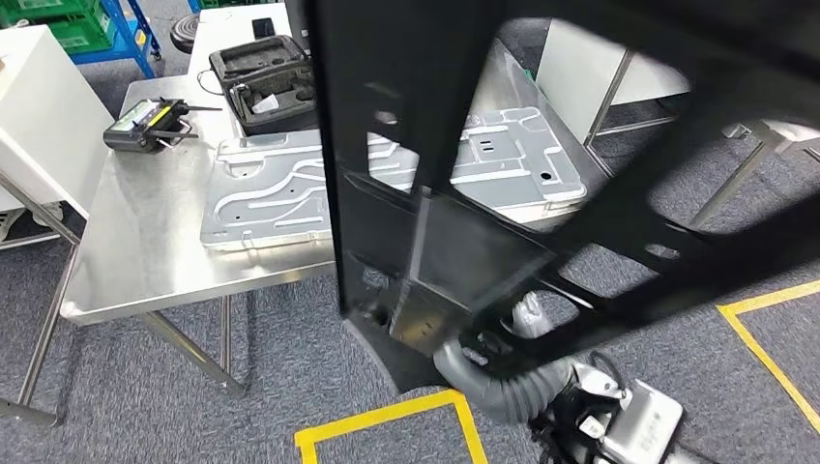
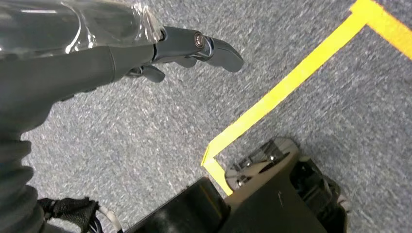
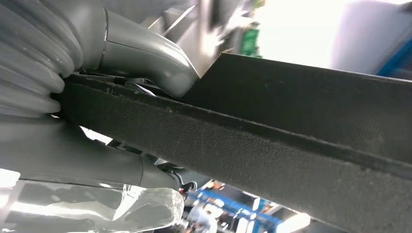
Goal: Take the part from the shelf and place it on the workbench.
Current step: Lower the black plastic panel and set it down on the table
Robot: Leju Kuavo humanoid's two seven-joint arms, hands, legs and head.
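I see the part [image 1: 425, 164], a big black frame with cut-outs, held upright close to the head camera and blocking much of the tabletop [image 1: 145, 251] behind it. Its top runs out of the picture, so I cannot make out its full shape. My right hand [image 1: 483, 372] grips it near the bottom edge; in the right wrist view the grey thumb [image 3: 145, 58] presses on the part's black edge [image 3: 272, 145], and the fingers beneath are mostly hidden. The part is off the tabletop, in the air between me and its near edge.

My left hand [image 2: 160, 48] hangs over grey carpet beside yellow floor tape [image 2: 291, 82], holding nothing, its dark fingers [image 2: 218, 51] stretched out loosely apart.

On the tabletop a silver metal panel [image 1: 280, 193] lies flat across the middle, its centre covered by the part. At the far edge sits an open black case [image 1: 266, 82], cut off on one side by the part. A small black device [image 1: 145, 126] rests near the far left corner.
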